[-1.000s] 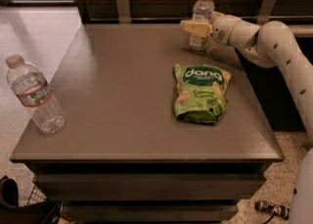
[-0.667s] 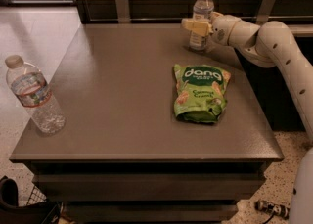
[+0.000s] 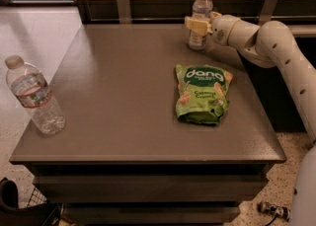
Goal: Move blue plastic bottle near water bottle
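I had the gripper (image 3: 196, 26) at the far right of the bench (image 3: 118, 96). Its pale yellow jaws were pinching the slim blue plastic bottle (image 3: 202, 9), white-capped and pale-labelled, round the lower half of its body. That bottle stood upright close to the far edge, and I could not tell whether its base had left the surface.

The wide, ribbed, clear water bottle (image 3: 35, 96) with the red-banded label stood upright at the near left corner, well apart from it. The carry therefore had to run diagonally across nearly the whole top.

To do it well, I judged I should:
- lift the bottle straight up first and keep it upright;
- pass to the left of the green crinkled snack bag (image 3: 202, 94), which lay flat right of centre, rather than drag the bottle over it;
- slow down on approach and set the bottle down just beside the water bottle without knocking it, since that one sat close to the bench edge and could topple off.

By my count there was one blue bottle, one water bottle, one snack bag and one bench.
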`<state>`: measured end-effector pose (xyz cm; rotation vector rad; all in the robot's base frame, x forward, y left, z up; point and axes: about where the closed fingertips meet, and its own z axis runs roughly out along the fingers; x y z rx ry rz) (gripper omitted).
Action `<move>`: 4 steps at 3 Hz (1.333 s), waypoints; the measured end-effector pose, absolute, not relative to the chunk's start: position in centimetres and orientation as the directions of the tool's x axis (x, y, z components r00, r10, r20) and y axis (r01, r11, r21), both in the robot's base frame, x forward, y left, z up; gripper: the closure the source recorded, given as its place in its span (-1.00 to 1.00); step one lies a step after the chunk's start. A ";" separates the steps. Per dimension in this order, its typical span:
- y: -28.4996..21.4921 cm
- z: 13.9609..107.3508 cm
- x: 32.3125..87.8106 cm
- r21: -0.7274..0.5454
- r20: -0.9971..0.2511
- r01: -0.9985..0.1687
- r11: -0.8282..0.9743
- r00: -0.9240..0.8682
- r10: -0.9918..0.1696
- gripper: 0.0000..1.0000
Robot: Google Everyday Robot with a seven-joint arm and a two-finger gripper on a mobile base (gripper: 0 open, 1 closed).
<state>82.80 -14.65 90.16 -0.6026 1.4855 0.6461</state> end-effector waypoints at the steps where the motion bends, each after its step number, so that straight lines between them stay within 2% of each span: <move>1: -14.6 90.2 82.8 0.027 -1.000 -0.716 0.698 -0.016 0.023 1.00; 3: -15.1 96.1 80.3 -0.017 -1.000 -0.731 0.682 0.013 -0.011 1.00; 4: -14.7 99.8 76.1 -0.012 -1.000 -0.731 0.682 0.019 0.002 1.00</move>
